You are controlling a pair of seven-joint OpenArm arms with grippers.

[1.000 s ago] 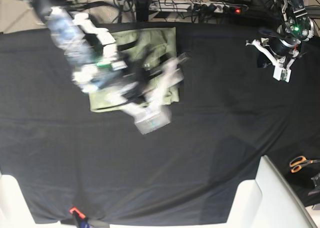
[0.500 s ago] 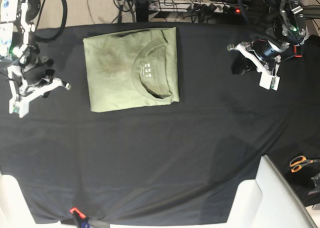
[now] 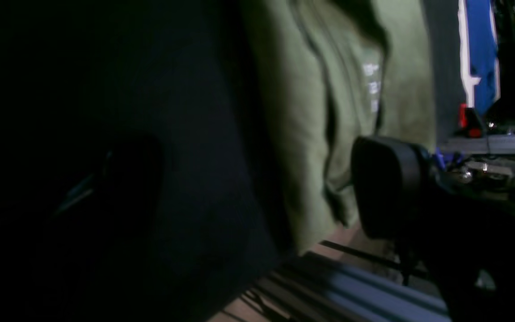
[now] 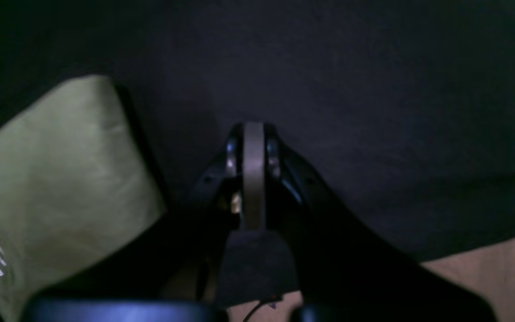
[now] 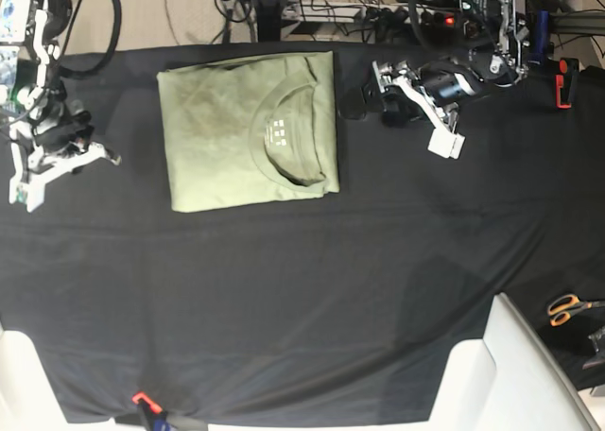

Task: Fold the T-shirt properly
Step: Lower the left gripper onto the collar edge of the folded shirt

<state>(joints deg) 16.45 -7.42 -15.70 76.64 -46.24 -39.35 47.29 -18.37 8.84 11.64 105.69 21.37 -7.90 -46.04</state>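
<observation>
The T-shirt (image 5: 248, 131) lies as a compact folded rectangle, collar and neck label facing up, on the far half of the black-draped desk (image 5: 312, 299), close to the far edge; its slightly longer axis runs from side to side, along that far edge. Everything that matters sits either side of it. The left gripper (image 5: 364, 95) is just off the T-shirt's collar-side edge, on the side nearest the scissors (image 5: 565, 309), level with the upper part of the fold and pointing at it; in the left wrist view the green cloth fills the middle of the frame directly ahead of one dark finger, and this gripper is wide open. The right gripper (image 5: 112, 157) stands on the opposite side of the T-shirt, clearly apart from its edge, and in the right wrist view its jaws meet on nothing, closed and empty, with the T-shirt off to one side. Judging by this, the left arm is the nearer one, and any further touch to the fold would come along the longer axis from its side.
</observation>
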